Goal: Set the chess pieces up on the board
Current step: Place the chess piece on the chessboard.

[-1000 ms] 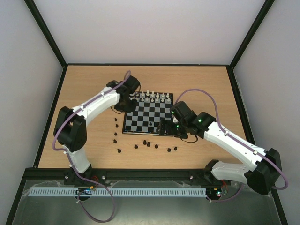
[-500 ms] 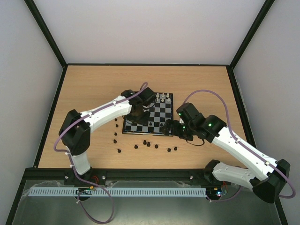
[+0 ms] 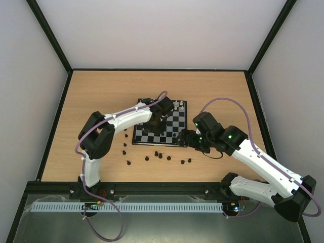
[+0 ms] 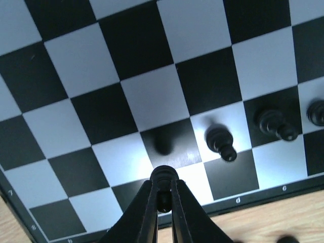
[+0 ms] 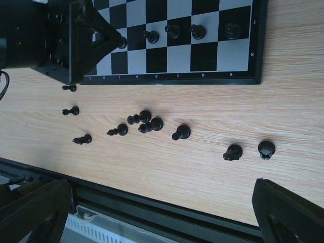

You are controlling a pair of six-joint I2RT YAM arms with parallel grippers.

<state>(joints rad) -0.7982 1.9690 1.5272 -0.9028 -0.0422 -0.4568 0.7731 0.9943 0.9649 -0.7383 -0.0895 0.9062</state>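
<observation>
The board (image 3: 173, 126) of black and pale checks lies at the table's middle. White chess pieces (image 3: 177, 105) line its far edge. My left gripper (image 3: 158, 125) hangs over the board's near rows, shut on a black chess piece (image 4: 163, 178) that stands out between its fingertips (image 4: 164, 191). Four black pawns (image 4: 221, 142) stand on the near rows to its right. My right gripper (image 5: 159, 195) is open and empty, low over the wood beside the board's near right corner (image 3: 184, 138). Several black pieces (image 5: 147, 121) lie loose on the table below it.
More loose black pieces (image 3: 126, 148) are scattered left of the board and along its near side (image 3: 158, 154). The black frame rail (image 5: 167, 212) runs along the table's near edge. Dark posts and pale walls enclose the table.
My left arm has swung from the board's far left corner to over its near middle rows, still shut. The right gripper has drawn back a little to the right.
</observation>
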